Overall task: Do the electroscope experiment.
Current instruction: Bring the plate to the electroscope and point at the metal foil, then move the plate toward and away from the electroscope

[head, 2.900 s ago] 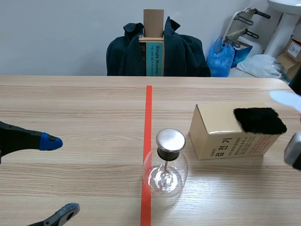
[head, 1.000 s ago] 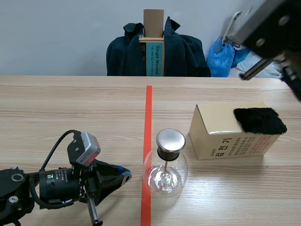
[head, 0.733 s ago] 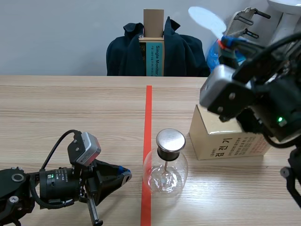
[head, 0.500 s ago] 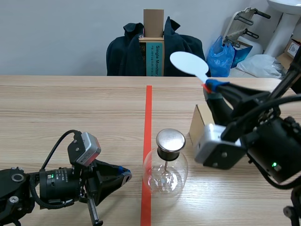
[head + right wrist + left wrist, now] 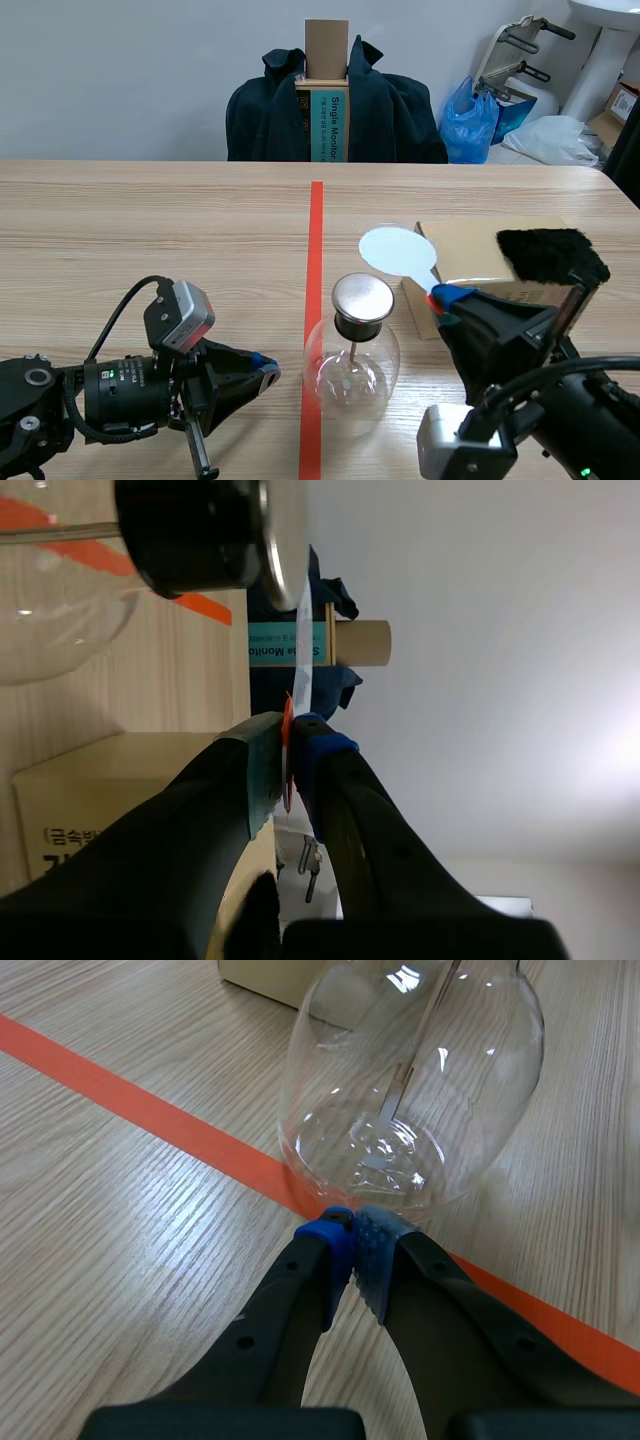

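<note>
Since the flask [image 5: 351, 370] is thin, fragile glass, go gently w/ the light paddle [image 5: 398, 251] your right gripper [image 5: 440, 297] pinches by its stem; left gripper [image 5: 265, 372], just left of it, is pressed shut on nothing.

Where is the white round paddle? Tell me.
Scene view, right of centre: the white round paddle is pinched in the right gripper, close beside the metal cap of the glass flask.

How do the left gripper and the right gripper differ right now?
The left gripper is shut on nothing; the right gripper is shut on a white paddle. The left lies low beside the flask; the right points up by its metal cap. Both are black.
</note>
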`<state>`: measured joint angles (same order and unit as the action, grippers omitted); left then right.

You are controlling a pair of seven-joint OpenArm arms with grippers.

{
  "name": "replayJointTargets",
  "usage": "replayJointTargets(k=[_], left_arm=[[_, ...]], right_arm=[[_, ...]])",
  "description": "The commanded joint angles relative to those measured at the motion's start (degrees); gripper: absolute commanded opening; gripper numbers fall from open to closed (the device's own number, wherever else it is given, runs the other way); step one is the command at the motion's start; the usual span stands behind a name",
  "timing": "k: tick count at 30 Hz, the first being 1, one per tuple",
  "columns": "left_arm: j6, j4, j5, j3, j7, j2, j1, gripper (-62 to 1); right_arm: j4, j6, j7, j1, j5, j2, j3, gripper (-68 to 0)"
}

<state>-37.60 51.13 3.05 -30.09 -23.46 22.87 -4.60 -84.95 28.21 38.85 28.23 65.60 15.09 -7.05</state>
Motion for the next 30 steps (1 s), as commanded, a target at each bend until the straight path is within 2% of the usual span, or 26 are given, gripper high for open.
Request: replayJointTargets(k=[1,9,14,19,30], left_arm=[[-0.2,1.3,0.7,0.4,-1.0,-0.2,-0.2,-58.8],[-0.3,1.3,0.7,0.4,-1.2,-0.2,-0.2,-58.8],[-0.3,1.3,0.7,0.4,-1.2,-0.2,-0.2,-58.8],[-0.3,1.3,0.7,0.4,-1.2,-0.2,-0.2,-58.8],[-0.3,1.3,0.7,0.4,-1.2,-0.2,-0.2,-58.8]], right_arm=[[-0.6,1.0,0.1,-0.4,-0.4,1.0,0.8,-66.7],[-0.6,1.2,0.6,-0.3,-0.5,1.8,0.8,-66.7],[-0.6,4.0,2.6,-0.3,-0.5,1.7,0.8,-66.7],[-0.6,4.4,4.4,-0.3,-0.5,1.7,0.8,-66.7],[-0.6,4.4,13.0,-0.3,-0.4,1.7,0.8,-66.7]])
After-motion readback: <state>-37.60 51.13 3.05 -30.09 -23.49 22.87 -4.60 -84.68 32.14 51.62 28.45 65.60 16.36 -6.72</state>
